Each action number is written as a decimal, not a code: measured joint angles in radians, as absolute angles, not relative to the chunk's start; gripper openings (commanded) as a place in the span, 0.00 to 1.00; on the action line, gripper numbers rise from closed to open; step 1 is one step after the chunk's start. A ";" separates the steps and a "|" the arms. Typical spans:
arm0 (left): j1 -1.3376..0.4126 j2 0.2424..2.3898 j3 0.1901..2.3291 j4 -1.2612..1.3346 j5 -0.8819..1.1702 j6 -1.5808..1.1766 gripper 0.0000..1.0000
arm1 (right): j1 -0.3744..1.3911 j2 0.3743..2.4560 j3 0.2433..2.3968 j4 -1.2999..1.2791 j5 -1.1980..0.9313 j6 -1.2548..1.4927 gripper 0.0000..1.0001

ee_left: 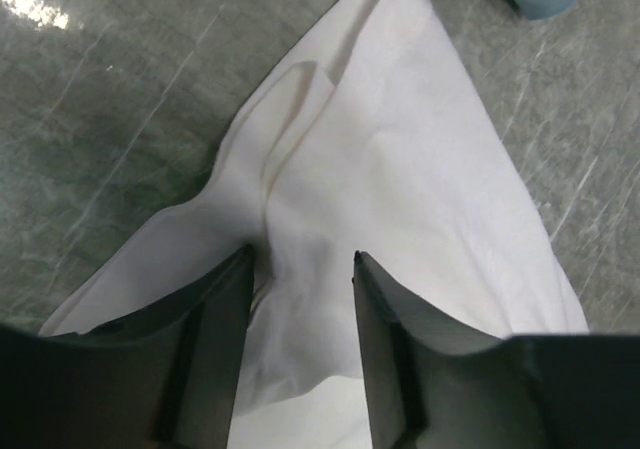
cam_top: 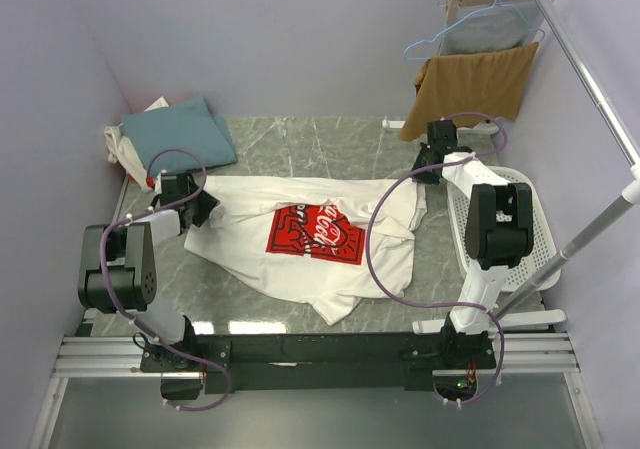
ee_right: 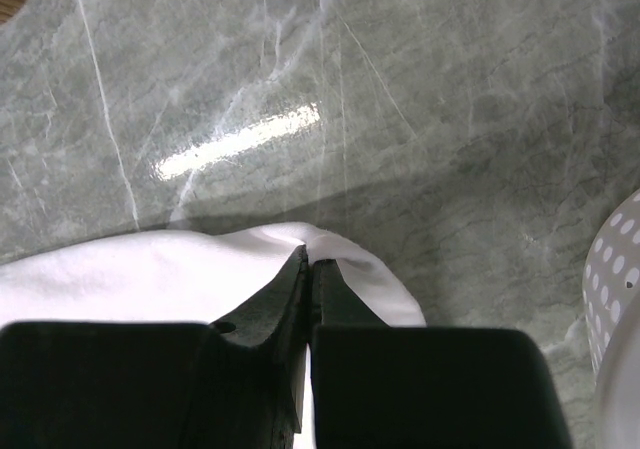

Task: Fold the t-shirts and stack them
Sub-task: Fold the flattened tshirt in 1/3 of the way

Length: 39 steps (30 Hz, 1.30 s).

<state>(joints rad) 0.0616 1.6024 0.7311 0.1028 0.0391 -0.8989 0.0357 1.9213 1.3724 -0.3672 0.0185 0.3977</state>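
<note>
The white t-shirt with the red chest print [cam_top: 315,234] lies spread and rumpled on the grey marble table. My left gripper [cam_top: 203,207] is at its left edge. In the left wrist view the gripper [ee_left: 300,259] is open, with a sleeve of the white shirt [ee_left: 400,169] between and beyond its fingers. My right gripper [cam_top: 428,162] is at the shirt's far right corner. In the right wrist view the gripper [ee_right: 310,261] is shut on a pinched fold of the white cloth [ee_right: 120,274]. The folded teal-blue shirt [cam_top: 180,129] lies at the back left on the off-white one [cam_top: 122,151].
A white perforated basket [cam_top: 535,244] stands at the right, beside the right arm. A rack at the back right holds a tan-brown cloth [cam_top: 475,84] and a grey garment on a blue hanger [cam_top: 490,29]. A metal pole [cam_top: 590,79] slants along the right side.
</note>
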 measured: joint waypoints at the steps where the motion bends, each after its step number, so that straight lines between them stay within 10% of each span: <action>1: 0.061 1.602 0.736 0.100 0.038 -0.900 0.54 | 0.036 1.921 1.372 -0.367 0.019 0.397 0.00; 5: 0.060 1.585 0.739 0.087 0.032 -0.900 0.49 | 0.036 1.921 1.372 -0.367 0.019 0.395 0.00; 15: 0.058 1.589 0.739 0.101 0.054 -0.895 0.01 | 0.036 1.921 1.372 -0.367 0.019 0.394 0.00; 39: 0.141 1.839 1.329 -0.062 0.069 -0.710 0.01 | 0.039 1.913 1.349 -0.393 0.087 0.403 0.00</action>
<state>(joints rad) 0.1406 1.8393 1.3289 -0.0624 0.0689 -0.7097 0.0395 1.9133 1.3491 -0.3935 0.0872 0.4034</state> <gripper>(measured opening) 0.020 0.020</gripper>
